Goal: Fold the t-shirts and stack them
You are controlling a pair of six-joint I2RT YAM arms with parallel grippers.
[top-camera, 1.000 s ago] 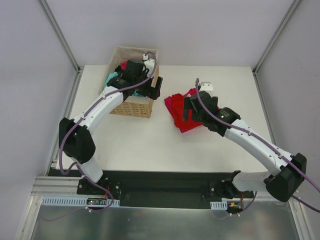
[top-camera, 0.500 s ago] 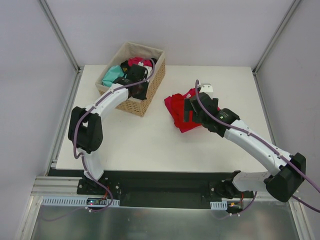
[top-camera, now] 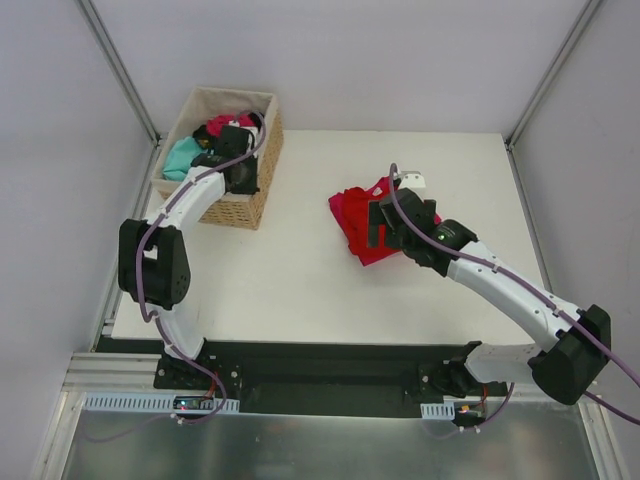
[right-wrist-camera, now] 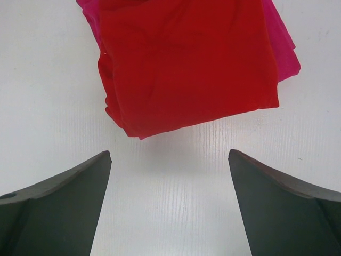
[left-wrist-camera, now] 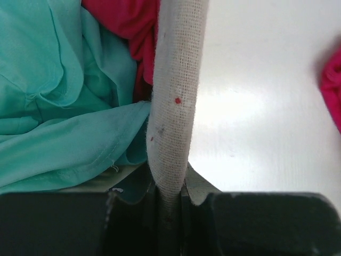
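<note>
White table (top-camera: 300, 280): wicker basket (top-camera: 232, 208) on it, rim pinched in my left gripper (left-wrist-camera: 169, 192). Pink shirt (right-wrist-camera: 279, 48) just ahead of my right gripper (right-wrist-camera: 169, 154), red shirt (right-wrist-camera: 186, 58) atop.

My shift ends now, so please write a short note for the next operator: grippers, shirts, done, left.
Left gripper: shut on the cloth-lined rim of the woven wicker basket.
Right gripper: open, empty, beside the stack.
Done: bright red t-shirt lies folded on the magenta-pink t-shirt on the white table.
Left: crumpled teal t-shirt and a crimson garment in the basket.
</note>
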